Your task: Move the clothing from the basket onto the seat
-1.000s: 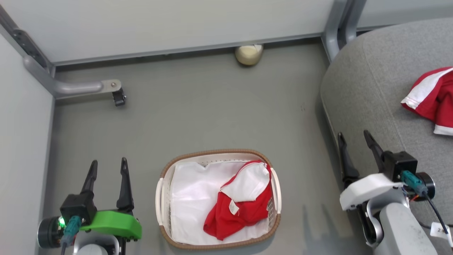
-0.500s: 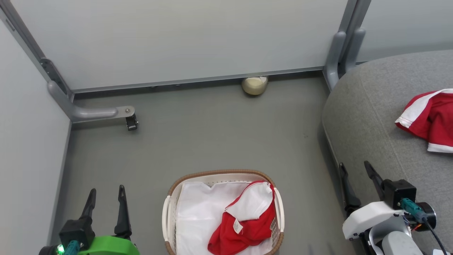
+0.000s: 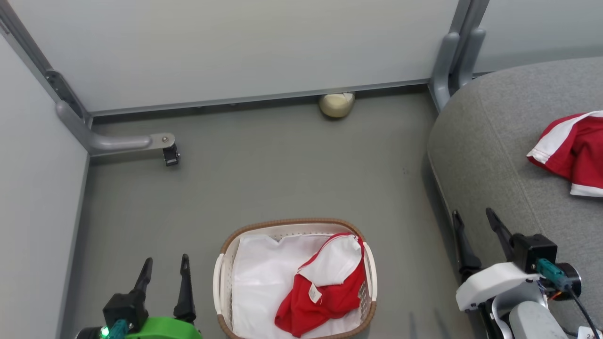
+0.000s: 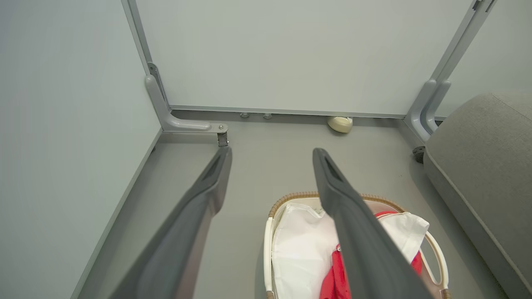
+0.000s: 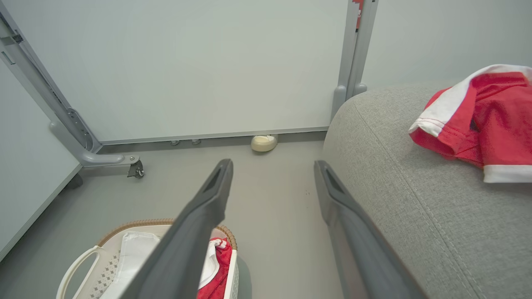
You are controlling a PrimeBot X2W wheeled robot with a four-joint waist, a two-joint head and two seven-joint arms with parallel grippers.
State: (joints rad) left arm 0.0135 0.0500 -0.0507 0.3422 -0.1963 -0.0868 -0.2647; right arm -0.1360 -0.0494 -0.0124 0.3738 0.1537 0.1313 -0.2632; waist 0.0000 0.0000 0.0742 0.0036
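The left gripper (image 3: 166, 260) hangs at the lower left over the grey floor (image 3: 282, 169). Its two dark fingers are spread wide with nothing between them. Just to its right the basket (image 3: 292, 221) stands on the floor, apart from the gripper. Inside, on the white liner (image 3: 261, 282), one red garment (image 3: 325, 294) lies bunched against the basket's right-hand side, with a white panel folded over its top and a small white label showing. It sits to the right of the left gripper, and the gripper is not touching it.

Past a strip of bare floor, the right gripper (image 3: 472, 214) hovers at the rounded edge of the seat (image 3: 494, 155), also wide open and empty. The basket's garment lies to its left, nearer the robot. A second red garment (image 3: 574, 150) with white trim rests on the seat, to the right of that gripper and beyond its fingertips, running off the view's right edge.
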